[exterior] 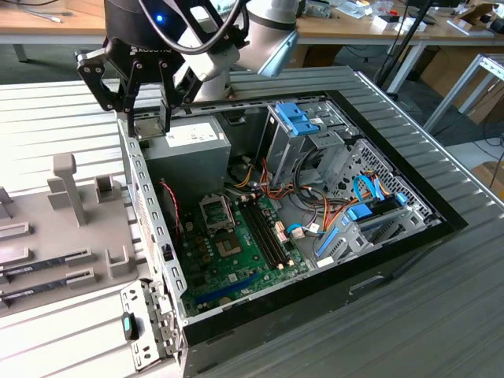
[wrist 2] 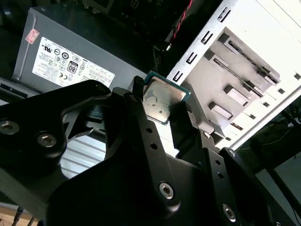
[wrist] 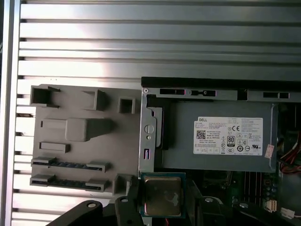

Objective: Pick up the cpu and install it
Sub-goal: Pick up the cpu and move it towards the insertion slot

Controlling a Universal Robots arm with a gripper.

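gripper (exterior: 150,120) clamped on cpu (wrist 2: 162,98) by edges | over case wall (exterior: 143,177), beside PSU (exterior: 189,151) | open air around

Side edges of cpu (wrist 2: 160,96) partly hidden behind hand (wrist 2: 164,107); arm (exterior: 272,35) cut off by top edge, exterior view.

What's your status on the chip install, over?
Gripper shut on chip. Held above the computer case corner, near the grey power-supply box. Chip not in the socket yet. Nothing seen blocking.
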